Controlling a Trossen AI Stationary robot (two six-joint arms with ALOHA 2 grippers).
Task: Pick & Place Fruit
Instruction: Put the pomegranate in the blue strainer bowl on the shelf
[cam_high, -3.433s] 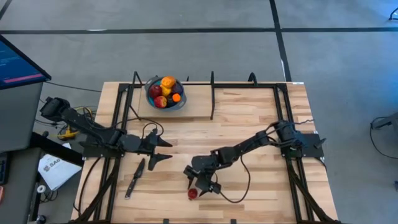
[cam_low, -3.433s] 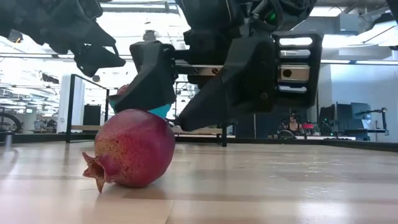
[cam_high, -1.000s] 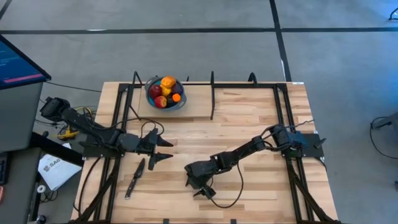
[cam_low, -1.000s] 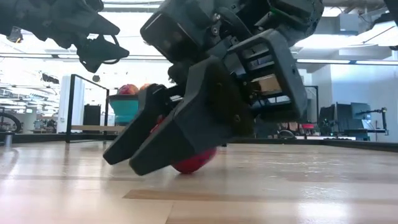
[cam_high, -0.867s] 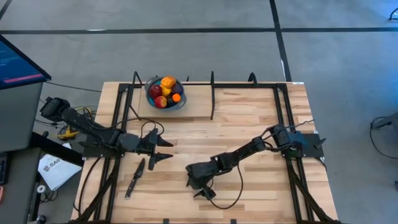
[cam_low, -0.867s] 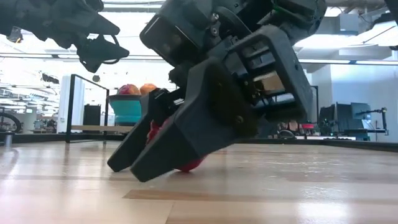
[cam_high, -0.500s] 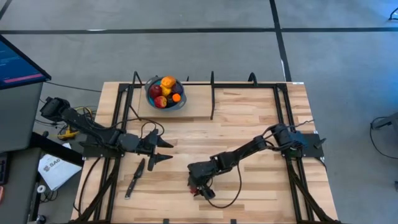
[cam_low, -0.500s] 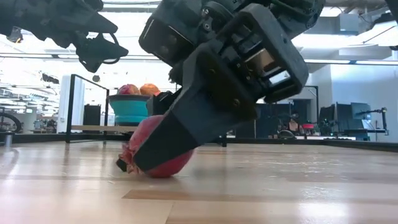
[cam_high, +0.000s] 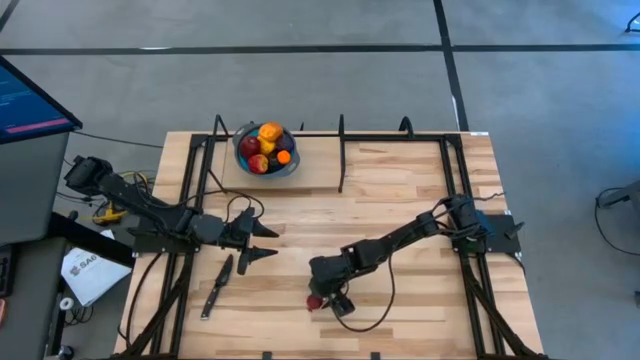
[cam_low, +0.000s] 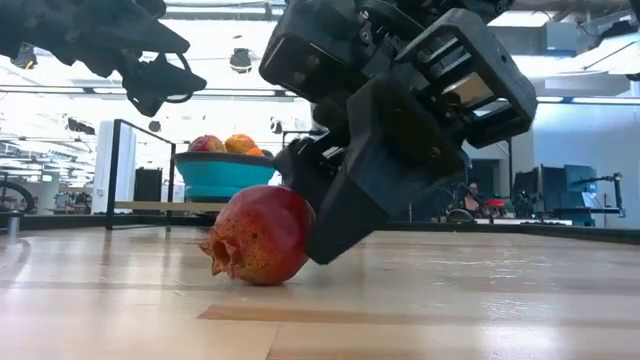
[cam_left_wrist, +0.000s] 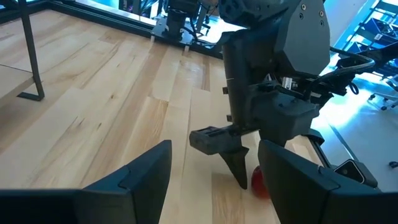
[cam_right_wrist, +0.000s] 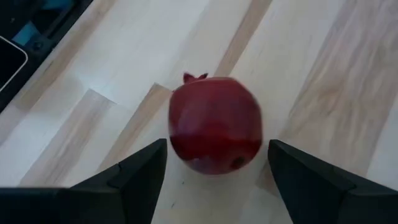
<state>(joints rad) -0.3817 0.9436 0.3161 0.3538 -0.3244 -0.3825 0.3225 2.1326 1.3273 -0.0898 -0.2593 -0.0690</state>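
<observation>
We are lining up our right hand (cam_right_wrist: 214, 180), fingers apart, around the red pomegranate (cam_right_wrist: 215, 124) lying loose on the desk (cam_high: 400, 190), and next must close, then lift.

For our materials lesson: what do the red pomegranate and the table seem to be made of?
Pomegranate: probably moulded plastic or foam, with an even, faintly speckled, slightly glossy skin and a stiff crown. Table: wood, seemingly sealed, with pale glued strips, visible grain and a soft sheen.
</observation>
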